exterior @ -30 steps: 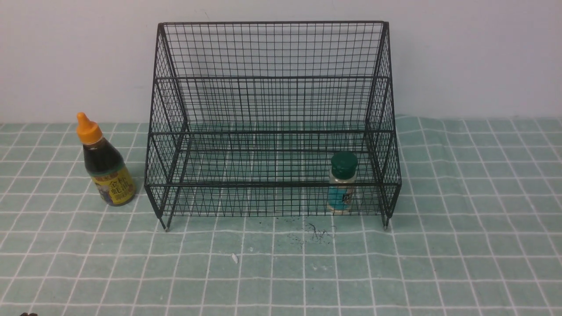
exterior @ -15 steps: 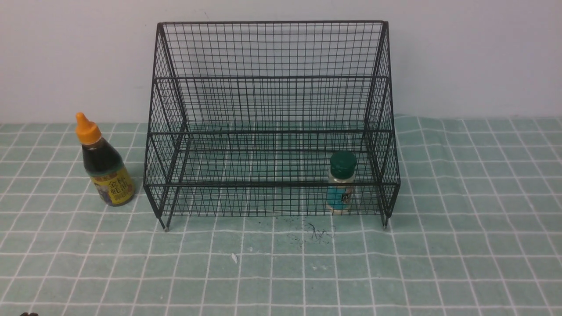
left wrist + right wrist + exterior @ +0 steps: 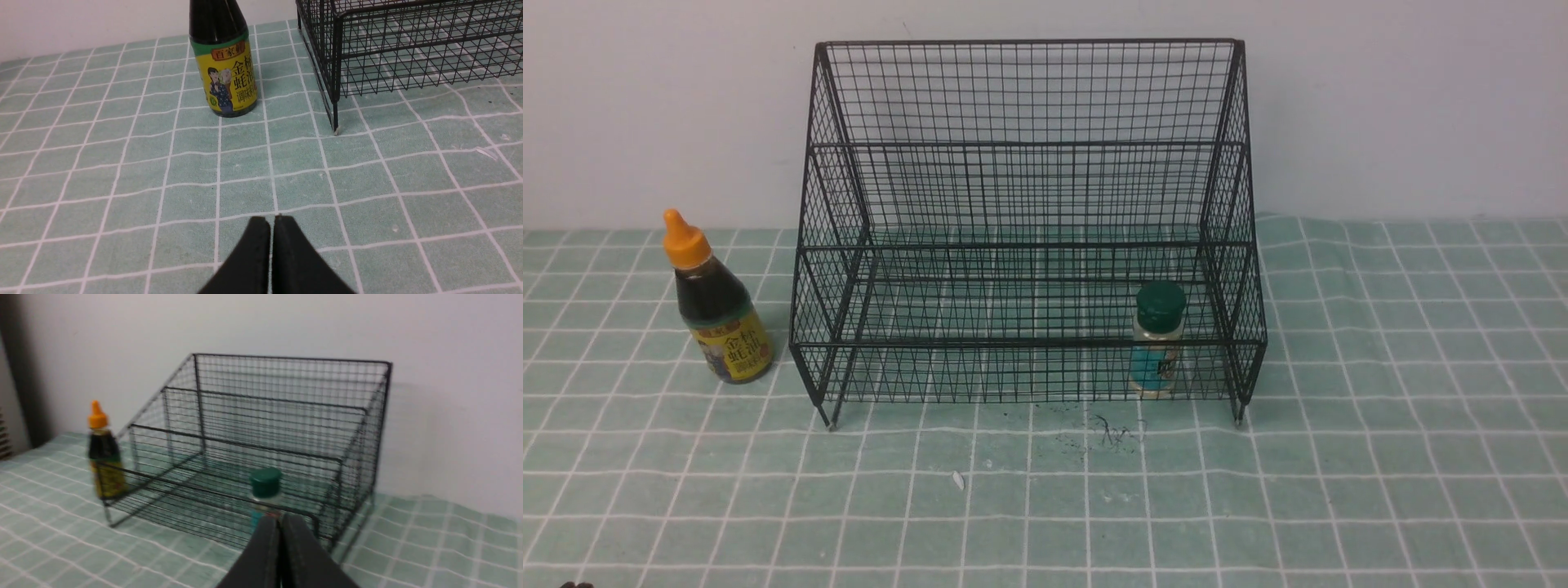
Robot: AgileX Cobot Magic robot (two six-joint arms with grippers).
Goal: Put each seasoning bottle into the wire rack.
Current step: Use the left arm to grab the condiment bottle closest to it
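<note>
Orange-capped dark sauce bottle, green-lidded jar, black wire rack

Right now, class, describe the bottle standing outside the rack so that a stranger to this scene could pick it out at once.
Find the black wire rack on the green checked cloth. Off its left side stands a dark-sauce squeeze bottle. Unlike the green-lidded shaker jar inside the rack, it has an orange pointed cap and yellow label.

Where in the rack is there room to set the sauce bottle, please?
Lower tier: bare from the left wall of the rack to the shaker. Upper tier: all bare. Crowded only at the shaker's right front corner.
</note>
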